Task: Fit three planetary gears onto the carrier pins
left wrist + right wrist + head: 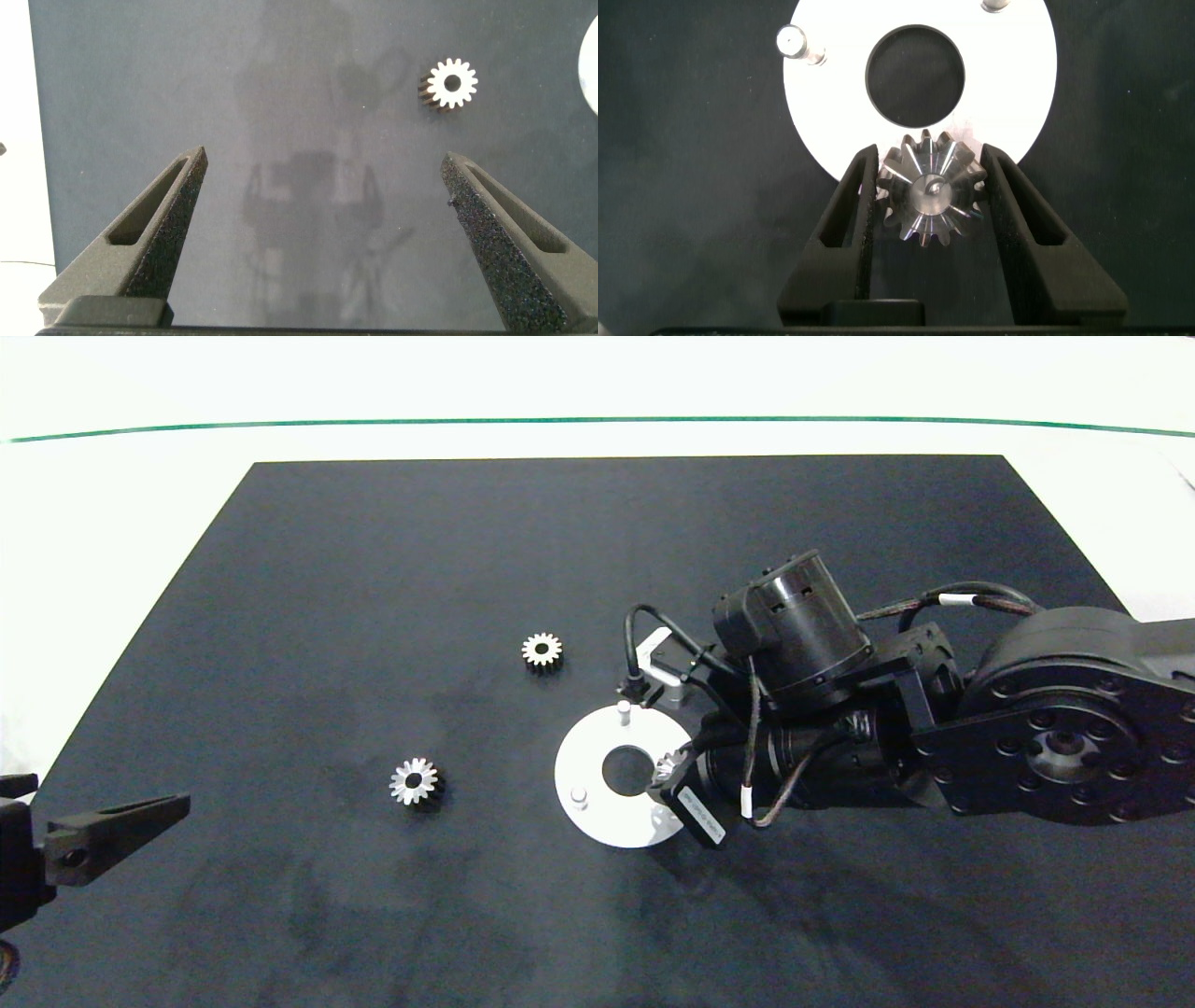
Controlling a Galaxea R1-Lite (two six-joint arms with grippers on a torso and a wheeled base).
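My left pincer (112, 831) waits wide open and empty at the tabletop's (373, 569) left edge. Two loose planetary gears (414, 781) (541, 651) lie flat further right. My right pincer (932, 201) clamps a third gear (932, 198) by its toothed rim over the white carrier disc (583, 747), above a pin. Small, rigid, smooth metal: I judge it slippery, best squeezed across opposite teeth.

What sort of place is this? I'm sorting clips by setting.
Probably a robotics lab test bench, not a factory line: a plain black mat on a white table, with only a flat white round carrier disc, small silvery metal gears and two dark robot arms, right gripper holding a gear.
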